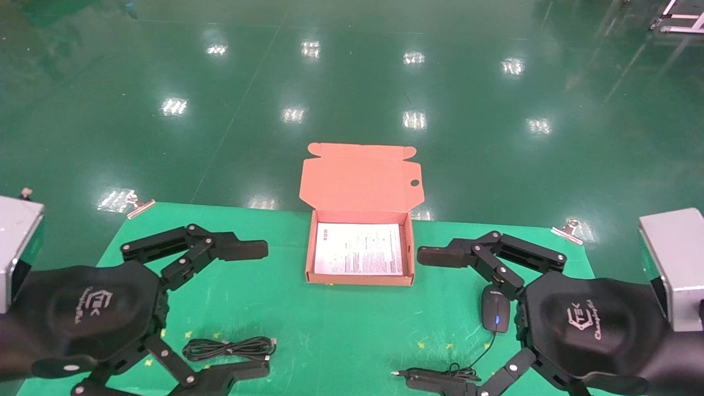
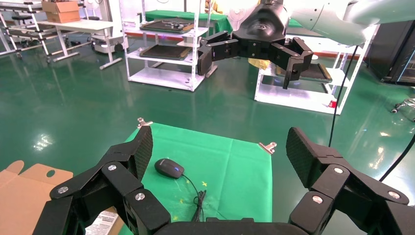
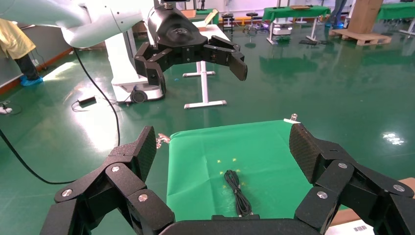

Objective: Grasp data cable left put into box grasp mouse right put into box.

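The data cable (image 1: 228, 348) lies as a looped black bundle on the green cloth at the front left; it also shows in the right wrist view (image 3: 237, 192). My left gripper (image 1: 253, 311) hovers open high above it, empty. The black mouse (image 1: 495, 308) with a blue-lit wheel lies at the front right, and it shows in the left wrist view (image 2: 169, 168). Its tail cord (image 1: 445, 374) trails toward the front. My right gripper (image 1: 426, 318) hovers open beside the mouse, empty. The orange box (image 1: 309, 253) stands open at the back centre with a white leaflet (image 1: 358, 248) inside.
The green-clothed table (image 1: 341, 330) ends just behind the box, with metal clips (image 1: 566, 231) at its back corners. The raised box lid (image 1: 360, 179) leans away over the far edge. Grey metal parts of my arms show at both sides.
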Robot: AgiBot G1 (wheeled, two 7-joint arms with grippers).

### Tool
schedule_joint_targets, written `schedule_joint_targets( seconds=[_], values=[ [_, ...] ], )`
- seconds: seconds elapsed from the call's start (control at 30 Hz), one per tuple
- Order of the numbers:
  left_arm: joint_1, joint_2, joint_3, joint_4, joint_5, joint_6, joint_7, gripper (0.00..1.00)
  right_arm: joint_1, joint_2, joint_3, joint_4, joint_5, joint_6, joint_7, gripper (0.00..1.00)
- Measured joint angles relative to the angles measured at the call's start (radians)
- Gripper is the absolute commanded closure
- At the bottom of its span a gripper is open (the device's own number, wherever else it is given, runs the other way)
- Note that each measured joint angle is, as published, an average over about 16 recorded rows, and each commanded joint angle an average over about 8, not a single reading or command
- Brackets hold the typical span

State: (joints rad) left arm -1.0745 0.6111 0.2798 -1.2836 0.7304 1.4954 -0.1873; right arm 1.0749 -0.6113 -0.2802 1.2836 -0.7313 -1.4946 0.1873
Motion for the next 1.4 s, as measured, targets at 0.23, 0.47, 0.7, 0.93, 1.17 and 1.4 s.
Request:
schedule_joint_targets(
  seconds=[0.23,0.47,0.7,0.93,1.17,1.4],
  values=[
    [0.0,0.0,0.0,0.0,0.0,0.0,0.0,0.0,0.0,0.0,0.0,0.0,0.0,0.0,0.0,0.0],
    [0.0,-0.001,-0.001,0.0,-0.001,0.001,0.0,0.0,0.0,0.0,0.0,0.0,0.0,0.0,0.0,0.0],
    [-0.002,0.002,0.001,0.0,0.003,0.0,0.001,0.0,0.0,0.003,-0.001,0.001,-0.006,0.004,0.0,0.0],
    [-0.042,0.016,0.033,-0.003,0.066,0.005,-0.009,0.0,0.013,0.016,-0.012,0.019,-0.064,0.011,-0.017,0.0],
    [-0.138,0.049,0.115,-0.009,0.226,0.025,-0.047,0.0,0.076,0.021,-0.054,0.046,-0.211,-0.003,-0.076,0.0],
    [-0.245,0.1,0.232,-0.015,0.447,0.045,-0.1,0.0,0.177,-0.005,-0.142,0.063,-0.435,-0.032,-0.186,0.0]
  ],
)
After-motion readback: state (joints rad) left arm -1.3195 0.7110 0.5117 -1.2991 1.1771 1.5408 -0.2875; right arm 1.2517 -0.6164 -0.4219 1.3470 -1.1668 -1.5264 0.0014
